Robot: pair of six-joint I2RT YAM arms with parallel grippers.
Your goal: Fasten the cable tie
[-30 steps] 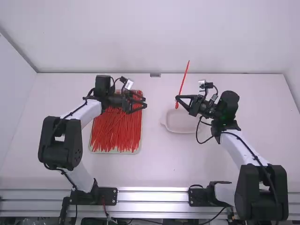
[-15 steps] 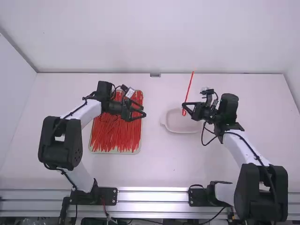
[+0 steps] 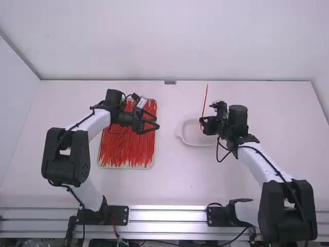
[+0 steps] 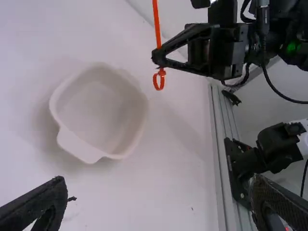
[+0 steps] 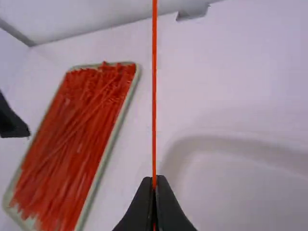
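1. The tabletop (image 3: 180,175) lies bare along its near edge and across the stretch toward its right edge. A bare strip also separates the tray (image 3: 126,166) from the white bowl (image 3: 191,141).
2. The tray, heaped with loose ties (image 3: 123,144), sits left of the tabletop's middle, its long sides running from the near edge toward the far edge. The bowl sits just right of the middle.
3. The right hand (image 3: 204,123) hangs at the bowl's far rim. Its arm is bent at the elbow and reaches in from the near right corner. The fingers are pinched together on a single red cable tie (image 3: 205,100).
4. That tie stands nearly upright, its long tail rising above the fingers. A small closed loop hangs just below them, close to the bowl's rim.
5. The left hand (image 3: 153,123) hovers over the tray's right edge near its far end and points toward the bowl. Its fingers are spread wide and hold nothing.
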